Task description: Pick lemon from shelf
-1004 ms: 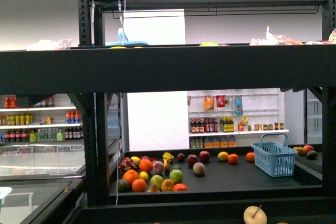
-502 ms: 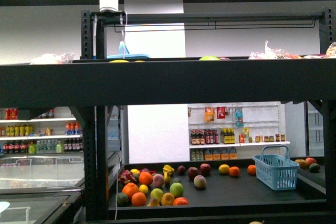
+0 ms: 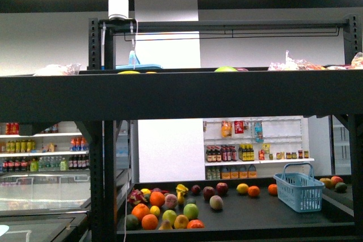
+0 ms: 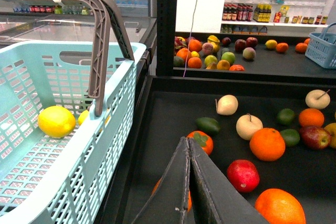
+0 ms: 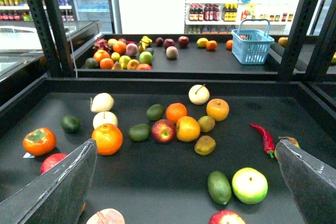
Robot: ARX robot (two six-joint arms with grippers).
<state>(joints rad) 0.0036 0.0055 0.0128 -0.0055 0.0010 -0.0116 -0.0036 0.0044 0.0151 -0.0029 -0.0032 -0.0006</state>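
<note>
A bright yellow oval lemon [image 4: 56,121] lies inside a pale teal basket [image 4: 63,182] with a brown handle, beside the black shelf, in the left wrist view. My left gripper [image 4: 188,141] is shut and empty over the shelf's dark deck [image 4: 168,108], right of the basket. My right gripper [image 5: 185,148] is open and empty above the same deck [image 5: 157,182], with mixed fruit between its fingers [image 5: 58,187]. The front view shows the shelf's thick deck [image 3: 181,94] and posts. Neither gripper shows there.
Oranges, apples, pale round fruits, green fruits and a red chilli [image 5: 262,136] are scattered on the deck. A further rack holds more fruit and a blue basket [image 3: 299,187]. White shelves of bottles [image 3: 255,151] stand behind. A white cylinder [image 3: 118,5] tops the rack.
The front view has shifted upward: the rack sits lower in the picture, ceiling lights have come into view, and the pale fruit at the bottom edge has dropped out of view.
</note>
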